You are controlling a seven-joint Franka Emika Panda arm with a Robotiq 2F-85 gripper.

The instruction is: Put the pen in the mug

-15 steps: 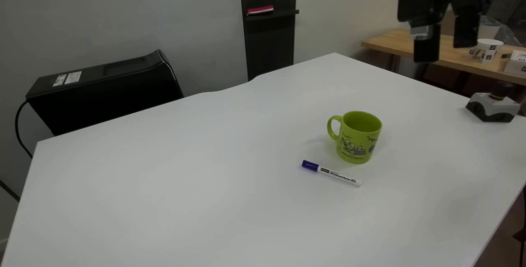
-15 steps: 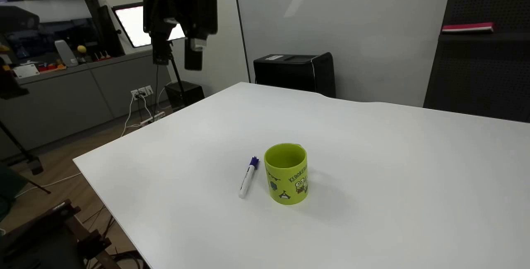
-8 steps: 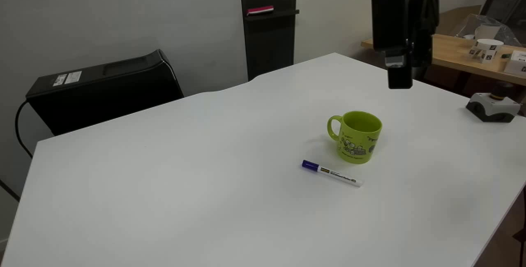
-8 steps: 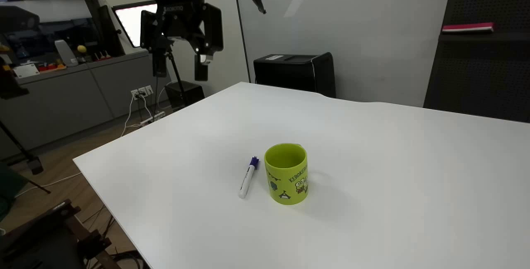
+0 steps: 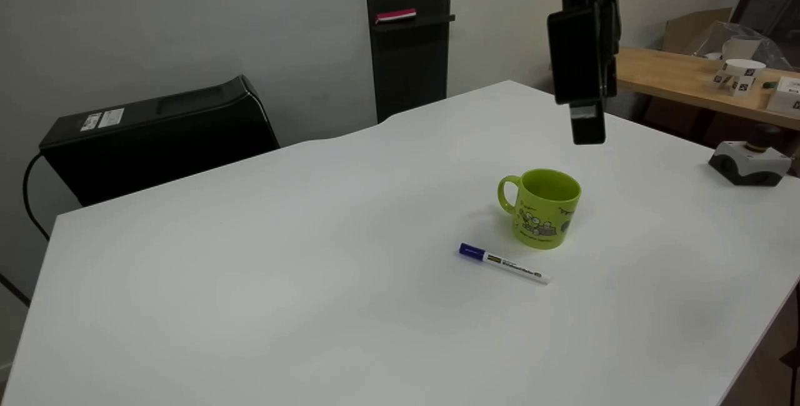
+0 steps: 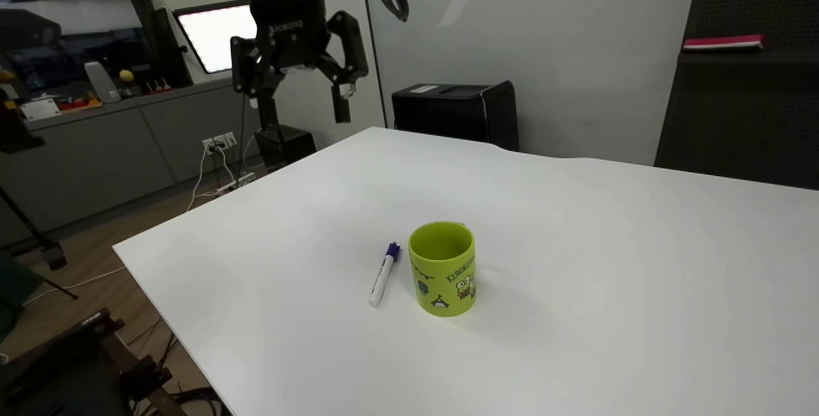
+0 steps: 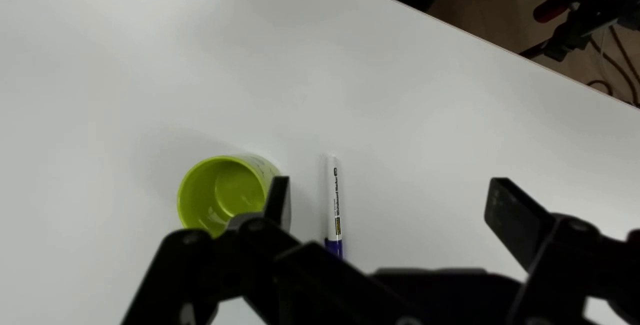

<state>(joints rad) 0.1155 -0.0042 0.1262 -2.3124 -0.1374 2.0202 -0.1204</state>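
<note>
The white pen with a dark blue cap lies flat on the white table beside the lime-green mug in both exterior views, pen [image 5: 505,263] [image 6: 384,274], mug [image 5: 542,215] [image 6: 441,281]. The mug stands upright, its loop handle to the left in an exterior view. My gripper [image 6: 306,115] is open and empty, high above the table. In the wrist view the pen [image 7: 335,200] shows between the spread fingers of the gripper [image 7: 390,182], nearer the left one; its cap end is partly hidden. The left finger covers part of the mug [image 7: 220,190].
The white table [image 5: 281,281] has an edge [image 7: 480,40] at the upper right of the wrist view. A grey and black button box [image 5: 750,159] sits at the table's right side. A black case [image 6: 454,115] stands beyond the far edge.
In an exterior view my gripper has moved left and down. It has turned, so its fingers now line up edge-on there and show wider apart in an exterior view. The pen and mug have not moved.
</note>
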